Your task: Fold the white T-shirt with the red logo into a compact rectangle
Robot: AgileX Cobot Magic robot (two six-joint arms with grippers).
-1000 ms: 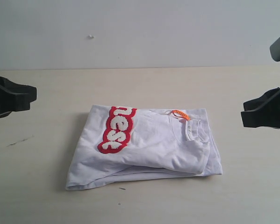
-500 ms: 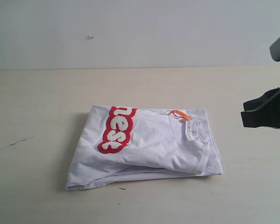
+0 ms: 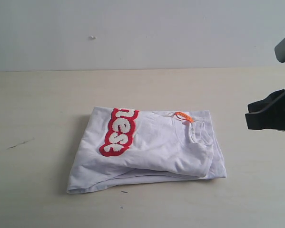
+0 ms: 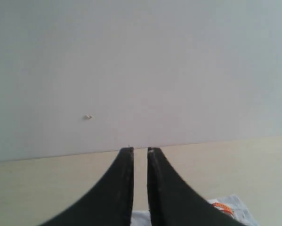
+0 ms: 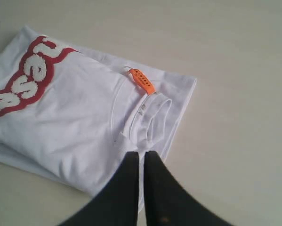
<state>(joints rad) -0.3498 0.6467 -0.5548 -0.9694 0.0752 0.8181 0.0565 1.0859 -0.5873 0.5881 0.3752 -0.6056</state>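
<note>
Hold the right gripper (image 5: pixel 141 155) still and draw the left gripper (image 4: pixel 140 150), both with jaws pressed together on nothing, up and away; leave the folded T-shirt (image 5: pixel 75 113) flat on the table (image 5: pixel 235 141) just beyond the right tips, collar (image 5: pixel 152 117) nearest, logo (image 5: pixel 23 84) farther off.

white T-shirt (image 3: pixel 156 152) of soft matt cloth, creased; red logo (image 3: pixel 119 131) fuzzy, raised pile; table (image 3: pixel 37 95) smooth, matt, pale
</note>
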